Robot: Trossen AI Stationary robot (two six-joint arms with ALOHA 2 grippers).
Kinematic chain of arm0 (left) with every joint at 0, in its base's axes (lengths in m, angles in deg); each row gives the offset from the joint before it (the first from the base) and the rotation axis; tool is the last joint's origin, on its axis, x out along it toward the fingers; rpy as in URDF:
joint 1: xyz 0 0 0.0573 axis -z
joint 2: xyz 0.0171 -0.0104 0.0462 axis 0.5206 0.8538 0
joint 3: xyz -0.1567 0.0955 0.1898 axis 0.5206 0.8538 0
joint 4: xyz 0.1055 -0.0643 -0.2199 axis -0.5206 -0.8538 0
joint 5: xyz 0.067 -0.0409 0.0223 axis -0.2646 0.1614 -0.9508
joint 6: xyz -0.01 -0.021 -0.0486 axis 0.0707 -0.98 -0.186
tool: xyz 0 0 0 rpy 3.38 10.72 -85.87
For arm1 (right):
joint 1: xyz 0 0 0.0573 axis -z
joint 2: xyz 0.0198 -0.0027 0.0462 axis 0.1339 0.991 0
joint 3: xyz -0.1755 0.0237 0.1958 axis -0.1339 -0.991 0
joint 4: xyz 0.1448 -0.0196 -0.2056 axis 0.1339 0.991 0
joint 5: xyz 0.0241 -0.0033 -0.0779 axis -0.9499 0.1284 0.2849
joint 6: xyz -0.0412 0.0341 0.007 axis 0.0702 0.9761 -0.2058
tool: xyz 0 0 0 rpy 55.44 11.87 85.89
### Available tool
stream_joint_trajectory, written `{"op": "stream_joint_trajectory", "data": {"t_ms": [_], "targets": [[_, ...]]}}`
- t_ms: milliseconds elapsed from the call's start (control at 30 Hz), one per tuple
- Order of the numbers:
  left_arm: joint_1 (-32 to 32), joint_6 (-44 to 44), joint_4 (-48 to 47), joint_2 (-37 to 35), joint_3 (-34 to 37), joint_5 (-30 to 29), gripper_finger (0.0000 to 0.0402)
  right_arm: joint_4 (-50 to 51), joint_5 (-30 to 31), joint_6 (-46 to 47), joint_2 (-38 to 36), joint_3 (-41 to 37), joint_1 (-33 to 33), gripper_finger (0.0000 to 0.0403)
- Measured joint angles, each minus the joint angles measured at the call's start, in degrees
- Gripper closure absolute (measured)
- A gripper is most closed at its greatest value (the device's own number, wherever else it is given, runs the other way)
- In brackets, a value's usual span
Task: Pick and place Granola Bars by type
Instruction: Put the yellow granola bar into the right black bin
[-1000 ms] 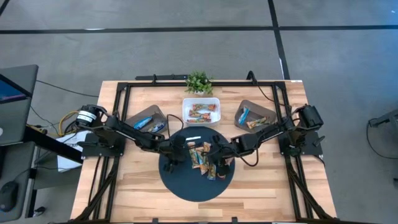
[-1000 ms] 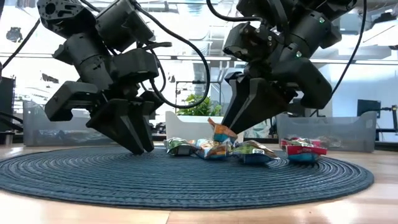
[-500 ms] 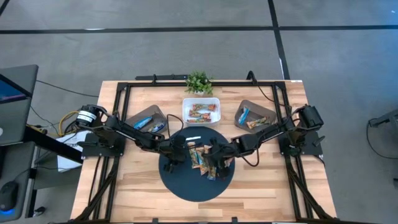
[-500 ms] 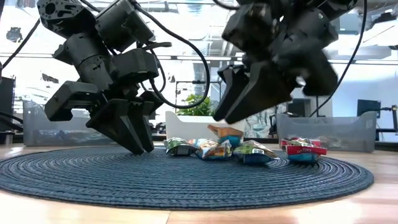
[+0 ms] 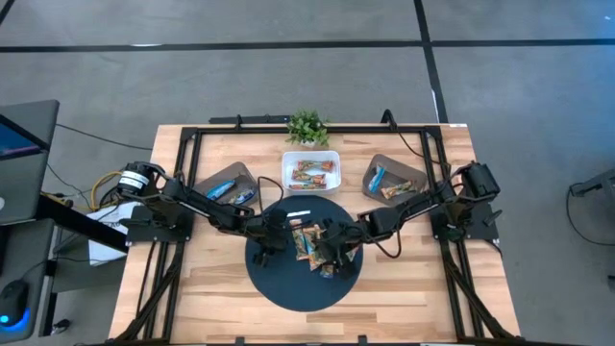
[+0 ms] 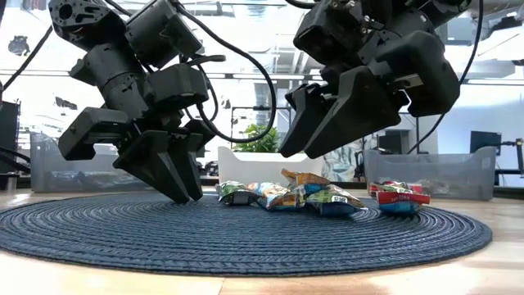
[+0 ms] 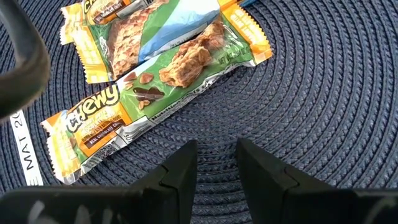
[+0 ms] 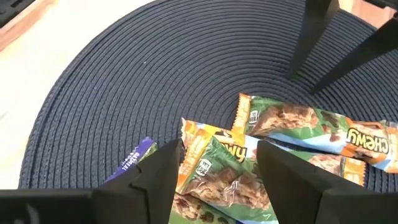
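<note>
Since a second ago the right pincer has lifted off the heap, the bar it was touching now lying flat, its fingers spread with nothing between them. On the bench, the round dark mat carries the Granola Bars heaped near its middle; others already lie in three trays along the far edge. Sorting looks part done: the right pincer probably must drop and close on one bar, while the left pincer, narrowly parted and empty, rests tips-down beside the heap.
</note>
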Motion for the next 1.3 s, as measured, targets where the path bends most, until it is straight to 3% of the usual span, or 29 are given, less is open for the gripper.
{"op": "stream_joint_trajectory", "data": {"t_ms": [600,733,967,1033,1167,1300], "targets": [[0.0,0.4,0.1,0.0,0.0,0.0,0.0294,0.6,0.1,0.4,5.9,2.1,3.1,0.0228],[0.0,0.4,0.1,0.0,0.0,0.0,0.0294,1.0,0.1,0.4,5.9,2.2,3.1,0.0269],[0.0,0.4,0.2,0.0,0.0,0.0,0.0294,1.4,0.1,-2.1,5.8,2.2,3.0,0.0386],[0.0,0.4,0.2,0.0,0.0,0.0,0.0294,1.4,0.2,-2.4,5.8,2.2,3.0,0.0394],[0.0,0.4,0.2,0.0,0.0,0.0,0.0294,4.5,3.9,-2.6,5.8,3.8,2.3,0.0396],[0.0,0.4,0.2,0.0,0.0,0.0,0.0294,9.2,12.2,-3.7,5.8,5.8,0.0,0.0400]]}}
